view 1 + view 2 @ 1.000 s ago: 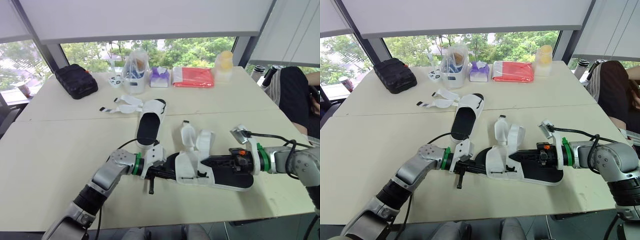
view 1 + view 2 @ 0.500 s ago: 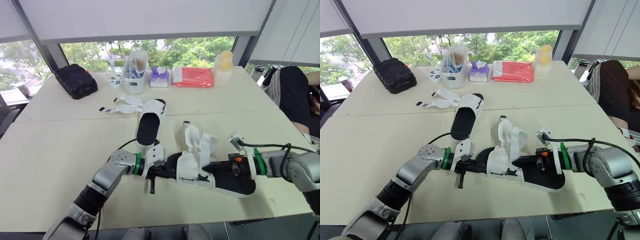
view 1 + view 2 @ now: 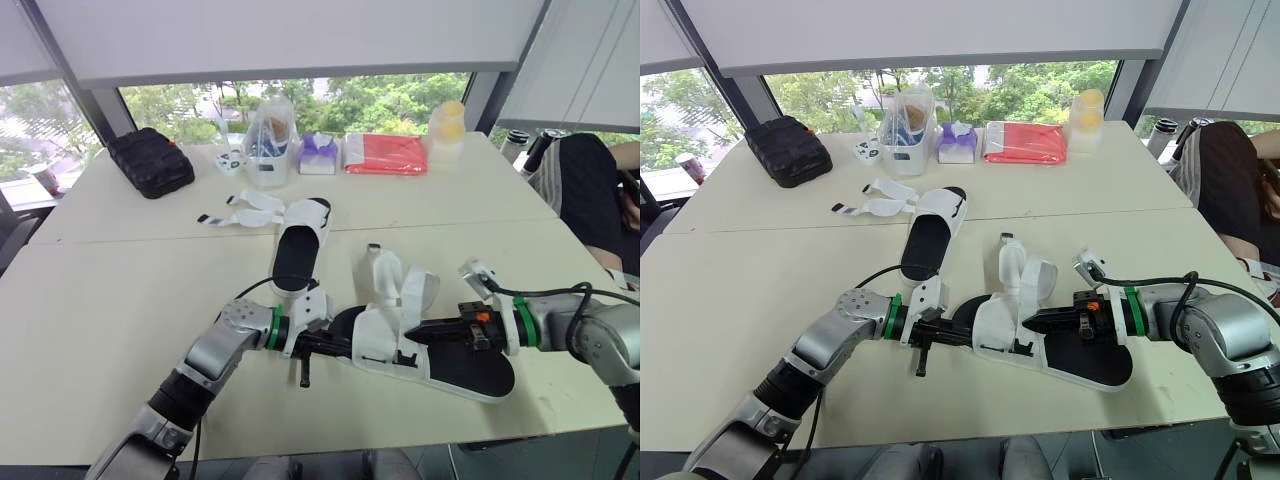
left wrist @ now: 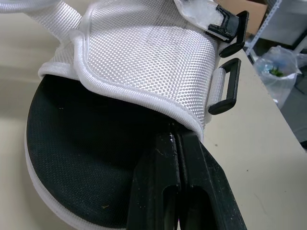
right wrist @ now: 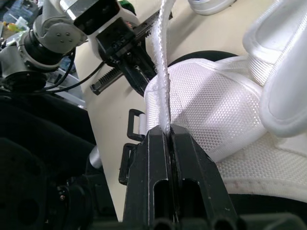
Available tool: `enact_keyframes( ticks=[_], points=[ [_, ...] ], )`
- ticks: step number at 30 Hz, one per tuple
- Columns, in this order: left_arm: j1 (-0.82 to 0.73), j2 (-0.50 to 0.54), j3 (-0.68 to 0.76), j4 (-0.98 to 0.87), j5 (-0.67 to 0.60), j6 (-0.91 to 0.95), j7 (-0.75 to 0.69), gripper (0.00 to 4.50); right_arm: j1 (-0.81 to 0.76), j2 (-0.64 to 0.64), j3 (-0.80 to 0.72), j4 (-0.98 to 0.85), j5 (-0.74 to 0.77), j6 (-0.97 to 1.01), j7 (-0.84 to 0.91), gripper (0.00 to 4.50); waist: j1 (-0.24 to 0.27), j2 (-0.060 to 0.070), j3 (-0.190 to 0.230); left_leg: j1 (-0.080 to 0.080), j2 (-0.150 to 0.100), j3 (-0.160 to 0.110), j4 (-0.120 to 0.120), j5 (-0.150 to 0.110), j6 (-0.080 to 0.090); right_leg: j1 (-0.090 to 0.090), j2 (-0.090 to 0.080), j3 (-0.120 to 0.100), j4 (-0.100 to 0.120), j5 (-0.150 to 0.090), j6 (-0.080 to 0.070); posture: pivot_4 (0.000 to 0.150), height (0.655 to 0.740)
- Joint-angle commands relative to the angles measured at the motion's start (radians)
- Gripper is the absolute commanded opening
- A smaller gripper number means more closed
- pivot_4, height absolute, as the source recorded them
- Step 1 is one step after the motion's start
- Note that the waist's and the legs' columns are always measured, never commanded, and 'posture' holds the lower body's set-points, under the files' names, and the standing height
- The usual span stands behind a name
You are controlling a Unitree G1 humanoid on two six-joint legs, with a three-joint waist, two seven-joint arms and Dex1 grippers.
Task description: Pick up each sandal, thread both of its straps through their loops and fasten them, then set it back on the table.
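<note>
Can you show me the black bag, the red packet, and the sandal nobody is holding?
black bag (image 3: pixel 151 161), left eye view, middle of its top.
red packet (image 3: pixel 386 154), left eye view, centre of its face.
free sandal (image 3: pixel 295 255), left eye view, its black insole.

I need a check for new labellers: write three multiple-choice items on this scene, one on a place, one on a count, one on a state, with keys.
1. Where on the table is the bag?
A. near right corner
B. on a sandal
C. far left

2. How many sandals are in view?
A. one
B. two
C. four

3. What is the right gripper doing?
A. shut on a strap
B. open over the table
C. shut on the bag

Key:
1 C: the bag sits at the far left edge, by the window.
2 B: the near sandal is between the arms and the far sandal is behind it.
3 A: the fingers are closed with the white strap rising from between them.
</note>
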State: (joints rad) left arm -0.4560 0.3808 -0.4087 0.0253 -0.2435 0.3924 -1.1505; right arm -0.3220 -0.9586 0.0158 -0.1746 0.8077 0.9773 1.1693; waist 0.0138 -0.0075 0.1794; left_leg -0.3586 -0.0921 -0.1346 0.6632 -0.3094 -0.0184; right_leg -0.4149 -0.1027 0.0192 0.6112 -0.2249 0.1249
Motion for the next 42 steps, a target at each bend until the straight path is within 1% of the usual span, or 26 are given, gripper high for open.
enact_keyframes(
  ticks=[1, 8, 13, 19, 24, 27, 28, 30, 31, 33, 35, 37, 39, 42],
  points=[
    [0.009, 0.003, -0.027, -0.011, -0.001, 0.026, -0.021, 0.00, -0.005, -0.013, -0.025, -0.053, 0.001, -0.024, 0.025, 0.04, 0.000, 0.000, 0.000, 0.000, 0.000, 0.000, 0.000, 0.000, 0.000, 0.000, 0.000, 0.000, 0.000, 0.000, 0.000, 0.150, 0.7400],
    [0.015, 0.003, -0.031, -0.028, -0.016, 0.061, -0.029, 0.00, -0.017, -0.016, -0.032, -0.135, 0.023, -0.011, 0.025, 0.04, 0.000, 0.000, 0.000, -0.001, 0.000, 0.000, 0.000, 0.000, 0.000, -0.001, 0.000, 0.000, 0.000, 0.000, 0.000, 0.150, 0.7400],
    [0.021, -0.001, -0.031, -0.038, -0.018, 0.078, -0.026, 0.00, 0.030, -0.040, 0.024, -0.207, -0.046, -0.066, 0.036, 0.04, 0.001, 0.000, 0.000, -0.002, 0.000, 0.000, 0.000, -0.001, 0.000, -0.002, 0.000, 0.000, 0.000, 0.000, 0.000, 0.150, 0.7400],
    [0.027, -0.003, -0.031, -0.047, -0.028, 0.101, -0.021, 0.00, 0.107, -0.060, 0.048, -0.233, -0.117, -0.117, 0.021, 0.04, 0.001, 0.000, 0.000, -0.002, 0.000, 0.000, 0.000, -0.001, 0.000, -0.002, 0.000, 0.000, 0.000, 0.000, 0.000, 0.150, 0.7400],
    [0.027, -0.005, -0.037, -0.050, -0.032, 0.112, -0.025, 0.00, 0.133, -0.048, 0.016, -0.227, -0.127, -0.133, -0.005, 0.04, 0.001, 0.000, 0.000, -0.001, 0.000, 0.000, 0.000, -0.001, 0.000, -0.001, 0.000, 0.000, 0.000, 0.000, 0.000, 0.150, 0.7400],
    [0.027, -0.006, -0.040, -0.049, -0.040, 0.126, -0.035, 0.00, 0.129, -0.028, -0.039, -0.204, -0.114, -0.144, -0.033, 0.04, 0.001, 0.000, 0.000, -0.001, 0.000, 0.000, 0.000, -0.001, 0.000, -0.001, 0.000, 0.000, 0.000, 0.000, 0.000, 0.150, 0.7400],
    [0.026, -0.007, -0.041, -0.048, -0.044, 0.133, -0.039, 0.00, 0.125, -0.020, -0.060, -0.194, -0.112, -0.158, -0.040, 0.29, 0.001, 0.000, 0.000, -0.001, 0.000, 0.000, 0.000, -0.001, 0.000, -0.001, 0.000, 0.000, 0.000, 0.000, 0.000, 0.150, 0.7400],
    [0.026, -0.008, -0.043, -0.048, -0.049, 0.142, -0.044, 0.00, 0.122, -0.014, -0.091, -0.185, -0.111, -0.172, -0.048, 0.95, 0.002, 0.000, 0.000, -0.001, 0.000, 0.000, 0.000, -0.001, 0.000, -0.001, 0.000, 0.000, 0.000, 0.000, 0.000, 0.150, 0.7400],
    [0.026, -0.009, -0.044, -0.047, -0.051, 0.145, -0.046, 0.00, 0.121, -0.013, -0.101, -0.184, -0.114, -0.181, -0.053, 1.40, 0.002, 0.000, 0.000, -0.001, 0.000, 0.000, 0.000, -0.001, 0.000, -0.001, 0.000, 0.000, 0.000, 0.000, 0.000, 0.150, 0.7400],
    [0.025, -0.013, -0.047, -0.041, -0.056, 0.151, -0.051, 0.00, 0.116, -0.018, -0.169, -0.176, -0.108, -0.182, -0.083, 2.49, 0.002, 0.000, 0.000, -0.001, 0.000, 0.000, 0.000, -0.001, 0.000, -0.002, 0.000, 0.000, 0.000, 0.000, 0.000, 0.150, 0.7400],
    [0.023, -0.019, -0.048, -0.034, -0.056, 0.148, -0.051, 0.00, 0.123, -0.031, -0.235, -0.177, -0.079, -0.161, -0.095, 3.41, 0.003, 0.000, 0.000, -0.002, 0.000, 0.000, 0.000, -0.001, 0.000, -0.002, 0.000, 0.000, 0.000, 0.000, 0.000, 0.150, 0.7400],
    [0.021, -0.026, -0.049, -0.023, -0.049, 0.140, -0.048, 0.00, 0.161, -0.051, -0.291, -0.199, -0.048, -0.127, -0.086, 3.41, 0.007, 0.000, 0.000, -0.002, 0.000, 0.000, 0.000, -0.001, 0.000, -0.002, 0.000, 0.000, 0.000, 0.000, 0.000, 0.150, 0.7400],
    [0.016, -0.034, -0.047, -0.008, -0.041, 0.126, -0.046, 0.00, 0.229, -0.079, -0.351, -0.229, -0.025, -0.089, -0.073, 3.41, 0.017, 0.000, 0.000, -0.002, 0.000, 0.000, 0.000, -0.001, 0.000, -0.002, 0.000, 0.000, 0.000, 0.000, 0.000, 0.150, 0.7400],
    [0.007, -0.043, -0.044, 0.015, -0.028, 0.105, -0.043, 0.00, 0.377, -0.096, -0.423, -0.301, 0.024, -0.032, -0.047, 3.41, 0.031, 0.000, 0.000, -0.003, 0.000, 0.000, 0.000, -0.001, 0.000, -0.003, 0.000, 0.000, 0.000, 0.000, 0.000, 0.150, 0.7400]
  ],
)
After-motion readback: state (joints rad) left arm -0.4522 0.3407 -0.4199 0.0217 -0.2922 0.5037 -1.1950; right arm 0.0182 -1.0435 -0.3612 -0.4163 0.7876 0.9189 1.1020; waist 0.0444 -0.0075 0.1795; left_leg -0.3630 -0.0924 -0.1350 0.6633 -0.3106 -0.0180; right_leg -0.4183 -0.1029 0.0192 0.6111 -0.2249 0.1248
